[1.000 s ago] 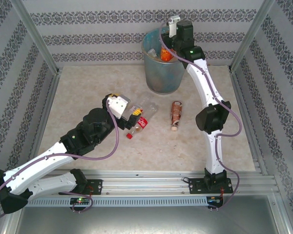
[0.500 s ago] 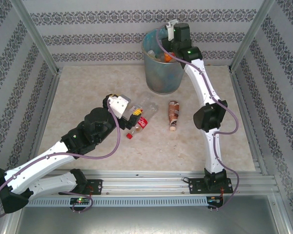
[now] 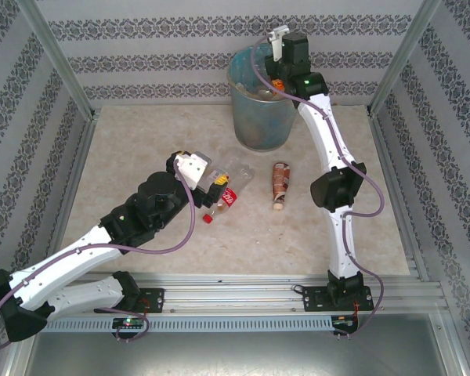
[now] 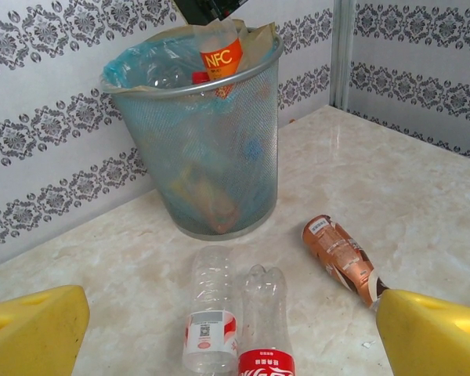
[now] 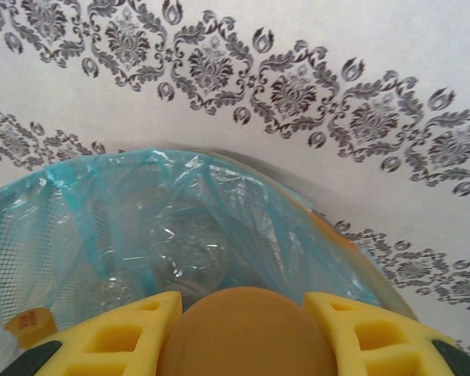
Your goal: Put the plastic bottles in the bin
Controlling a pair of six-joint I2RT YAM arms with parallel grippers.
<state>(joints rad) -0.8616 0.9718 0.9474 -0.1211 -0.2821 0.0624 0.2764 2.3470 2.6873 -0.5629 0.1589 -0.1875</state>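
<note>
The bin [image 3: 258, 117], grey mesh with a blue liner, stands at the back wall. My right gripper [image 3: 277, 77] hangs over its rim, shut on an orange-labelled bottle [image 4: 221, 56] that points down into the bin [image 4: 196, 149]. In the right wrist view the bottle's orange end [image 5: 247, 333] sits between the yellow fingers [image 5: 117, 333], above clear bottles [image 5: 188, 251] in the liner. My left gripper [image 3: 217, 178] is open, high over the table. Just ahead of it lie a white-and-red-labelled bottle [image 4: 211, 313] and a red-labelled bottle [image 4: 266, 333], side by side. A brown bottle [image 4: 341, 254] lies to their right.
Patterned walls and metal posts [image 3: 63, 70] close the table on three sides. The brown bottle [image 3: 280, 186] lies between the two arms, close to the right arm's elbow [image 3: 333, 192]. Bare marble tabletop [image 3: 141, 133] stretches left of the bin.
The right gripper has sunk a little with the orange bottle, so less of the bottle shows above the bin's rim. The left arm has hardly moved.
</note>
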